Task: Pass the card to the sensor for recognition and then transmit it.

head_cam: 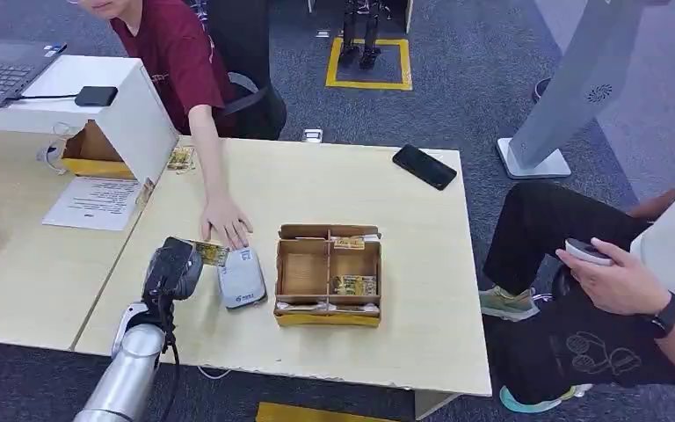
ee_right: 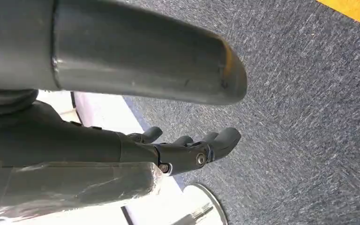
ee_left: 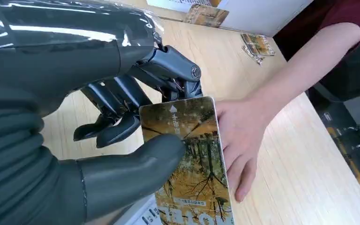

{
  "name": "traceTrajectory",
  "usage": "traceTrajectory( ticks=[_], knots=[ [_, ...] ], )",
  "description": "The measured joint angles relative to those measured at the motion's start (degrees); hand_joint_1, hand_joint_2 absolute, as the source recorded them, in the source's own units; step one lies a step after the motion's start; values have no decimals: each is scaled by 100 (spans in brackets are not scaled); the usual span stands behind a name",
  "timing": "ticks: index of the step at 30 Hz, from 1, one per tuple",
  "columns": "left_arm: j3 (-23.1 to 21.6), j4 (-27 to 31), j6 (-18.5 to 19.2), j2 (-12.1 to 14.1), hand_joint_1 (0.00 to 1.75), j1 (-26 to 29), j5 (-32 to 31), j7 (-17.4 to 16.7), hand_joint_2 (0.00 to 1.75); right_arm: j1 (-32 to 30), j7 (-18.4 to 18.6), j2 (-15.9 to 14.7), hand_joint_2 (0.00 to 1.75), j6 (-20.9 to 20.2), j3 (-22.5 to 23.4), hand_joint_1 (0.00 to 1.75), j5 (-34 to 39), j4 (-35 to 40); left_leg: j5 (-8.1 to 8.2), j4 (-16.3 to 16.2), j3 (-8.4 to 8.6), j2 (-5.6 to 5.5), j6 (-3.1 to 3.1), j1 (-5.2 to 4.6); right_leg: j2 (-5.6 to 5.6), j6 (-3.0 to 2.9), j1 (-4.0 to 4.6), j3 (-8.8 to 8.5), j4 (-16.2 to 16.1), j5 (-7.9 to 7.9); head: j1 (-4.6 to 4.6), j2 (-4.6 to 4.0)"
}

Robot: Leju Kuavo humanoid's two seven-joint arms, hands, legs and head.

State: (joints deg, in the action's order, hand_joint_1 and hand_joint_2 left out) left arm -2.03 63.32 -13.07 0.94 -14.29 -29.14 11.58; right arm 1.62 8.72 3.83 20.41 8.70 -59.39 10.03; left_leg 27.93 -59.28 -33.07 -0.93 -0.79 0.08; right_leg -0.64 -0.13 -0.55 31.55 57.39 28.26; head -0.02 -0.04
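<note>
The robot's left hand (head_cam: 172, 268) pinches one yellow printed card (ee_left: 190, 159) over one grey card reader (head_cam: 241, 278) on the wooden table (head_cam: 422, 290). One person's hand (head_cam: 227, 223) rests flat just beyond. Beside the reader, one cardboard divider box (head_cam: 328, 275) holds two cards. The right hand (ee_right: 187, 150) hangs empty, fingers loosely apart, above carpet.

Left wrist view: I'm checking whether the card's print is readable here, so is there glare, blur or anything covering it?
Left wrist view: the card is fairly sharp, its print and arrow showing; the left hand covers part of it with its thumb, and glare streaks the hand's glossy cover. Head view: evenly lit, but the card is too small to read. Right wrist view: the right hand is fairly sharp.
</note>
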Motion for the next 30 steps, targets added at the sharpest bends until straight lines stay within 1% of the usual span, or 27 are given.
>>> traceTrajectory(
  ticks=[5, 9, 14, 18, 25, 30],
  knots=[
    [2, -20, 48, 2, 175, 8, -30, 7, 175, 0, -2, 2, 0, 4, 24, 0, -46, 0, 0, 0, -1, 0, 0, 0, 0, 0, 0, 0, 0, 0, 0, 0],
    [2, -50, 171, 7, 175, 16, -59, 0, 175, 0, -13, 7, 0, 17, 39, 0, -50, 2, 0, 0, -2, -1, 0, 0, 1, 0, 0, 0, 0, 0, 0, 0],
    [2, -63, 205, 28, 175, 20, -57, 0, 175, 0, -26, 7, 0, 17, 44, 0, -52, 2, 0, 0, -2, -1, 0, 0, 1, 0, 0, 0, 0, 0, 0, 0],
    [2, -61, 378, 55, 175, 55, -46, 0, 175, -1, -31, 9, 0, 15, 50, 0, -61, 0, 0, 0, -2, -1, 0, 0, 1, 0, 0, 0, 0, 0, 0, 0],
    [2, -59, 584, 74, 175, 136, -228, -79, 175, -1, -31, 11, 0, 7, 107, 0, -142, 0, 0, 0, -1, 0, 0, 0, 1, 0, 0, 1, 0, 0, 0, 0],
    [-15, -79, 599, 81, 175, 136, -536, -203, 175, 0, -35, 22, 0, -4, 149, 0, -188, 2, 0, 0, 0, 0, 0, 0, 1, 0, 0, 0, 0, 0, 2, 0]
  ],
)
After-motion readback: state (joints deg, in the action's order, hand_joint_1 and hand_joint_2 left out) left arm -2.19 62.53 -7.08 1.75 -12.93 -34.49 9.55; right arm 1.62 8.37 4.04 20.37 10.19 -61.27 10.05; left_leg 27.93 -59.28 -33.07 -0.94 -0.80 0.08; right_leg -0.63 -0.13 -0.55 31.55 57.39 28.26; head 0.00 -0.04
